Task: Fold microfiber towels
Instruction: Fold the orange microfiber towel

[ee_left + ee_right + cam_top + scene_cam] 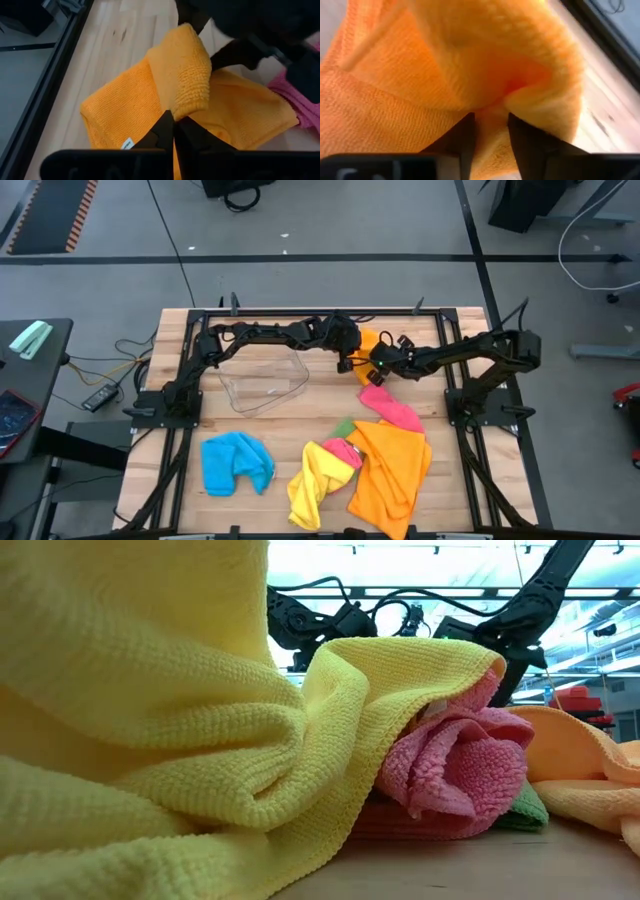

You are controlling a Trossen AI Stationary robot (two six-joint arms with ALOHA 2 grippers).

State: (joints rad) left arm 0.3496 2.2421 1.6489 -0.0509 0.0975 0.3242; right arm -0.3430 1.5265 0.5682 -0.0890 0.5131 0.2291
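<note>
- The orange towel (pixel 368 340) lies at the far middle of the surface (pixel 300 430), between the two grippers, which meet over it, neither nearer.
- Left gripper (pixel 173 121): jaws shut on a raised fold of that towel.
- Right gripper (pixel 490 120): jaws part open, towel bunched between them; whether it grips, I cannot tell.
- The fold stands straight ahead of both.

Clear tub (pixel 264 383) left of both end effectors; towel pile (pixel 385 470) nearer the front edge.
</note>
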